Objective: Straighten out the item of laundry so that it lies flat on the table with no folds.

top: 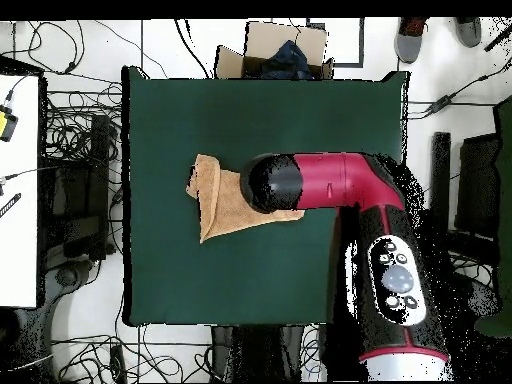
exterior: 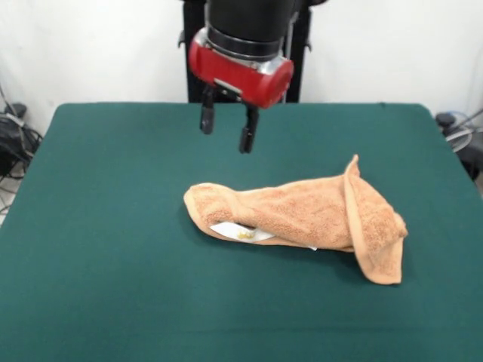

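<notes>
The item of laundry (exterior: 309, 215) is an orange-tan terry towel, rolled and folded into a long bundle on the green table (exterior: 113, 226), right of centre in the front view. A white tag (exterior: 241, 232) sticks out under its near left edge, and a folded flap hangs toward the front right. My gripper (exterior: 226, 130) hangs open in the air above the table, behind and above the towel's left end, holding nothing. In the overhead view the red arm (top: 320, 182) covers part of the towel (top: 215, 200), and the gripper itself is hidden under the arm.
Cables and dark equipment (exterior: 11, 139) lie off the table's left edge in the front view. The overhead view shows a cardboard box (top: 275, 55) beyond the table's top edge, a white desk (top: 18, 190) at the left, and a person's shoes (top: 412, 35) at the top right.
</notes>
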`<state>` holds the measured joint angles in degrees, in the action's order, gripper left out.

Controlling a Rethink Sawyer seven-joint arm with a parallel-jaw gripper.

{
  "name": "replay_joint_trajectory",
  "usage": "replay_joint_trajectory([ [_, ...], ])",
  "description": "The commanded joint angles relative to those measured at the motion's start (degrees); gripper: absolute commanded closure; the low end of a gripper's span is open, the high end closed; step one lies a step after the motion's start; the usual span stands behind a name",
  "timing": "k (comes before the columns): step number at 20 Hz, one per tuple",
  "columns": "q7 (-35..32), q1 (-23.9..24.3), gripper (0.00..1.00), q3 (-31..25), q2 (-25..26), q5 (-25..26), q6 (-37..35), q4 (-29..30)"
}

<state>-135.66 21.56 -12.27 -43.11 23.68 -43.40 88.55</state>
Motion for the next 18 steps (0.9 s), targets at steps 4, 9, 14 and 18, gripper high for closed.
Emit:
replay_joint_trajectory([
  [4, -3.6, -4.5, 0.00, -3.6, 3.5, -2.9, 7.7, 10.3],
  [9, -4.2, -5.8, 0.00, -2.8, 4.4, -4.3, 8.9, 10.7],
  [14, -5.5, -7.6, 0.00, -1.4, 6.9, -4.3, 12.2, 10.0],
  [18, -6.4, -8.6, 0.00, 0.0, 9.9, -3.3, 15.9, 8.7],
])
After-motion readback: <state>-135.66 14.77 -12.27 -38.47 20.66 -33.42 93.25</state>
